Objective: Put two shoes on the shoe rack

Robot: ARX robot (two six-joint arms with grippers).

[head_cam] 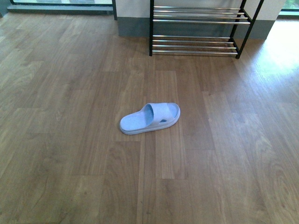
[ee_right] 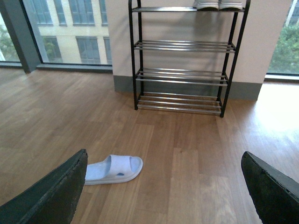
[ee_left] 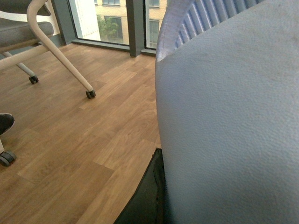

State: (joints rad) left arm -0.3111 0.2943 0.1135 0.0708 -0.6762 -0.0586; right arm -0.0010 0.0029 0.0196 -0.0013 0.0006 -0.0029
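One pale blue slipper (head_cam: 149, 119) lies on its sole on the wooden floor, in the middle of the front view, well short of the shoe rack (head_cam: 198, 30). The right wrist view shows that slipper (ee_right: 113, 169) too, by the left finger of my right gripper (ee_right: 163, 196), which is open with only floor between its jaws. A second slipper (ee_left: 224, 121) fills the left wrist view, and my left gripper (ee_left: 174, 200) is shut on it. Only one black finger (ee_left: 147, 198) shows against it. The black rack (ee_right: 182, 74) stands against the wall with white-soled shoes (ee_right: 218, 4) on its top shelf.
A white chair leg (ee_left: 60, 60) with a caster (ee_left: 90, 94) stands near the windows in the left wrist view. A dark shoe tip (ee_left: 5, 123) shows at that view's edge. Neither arm appears in the front view. Wooden floor lies between the slipper and the rack.
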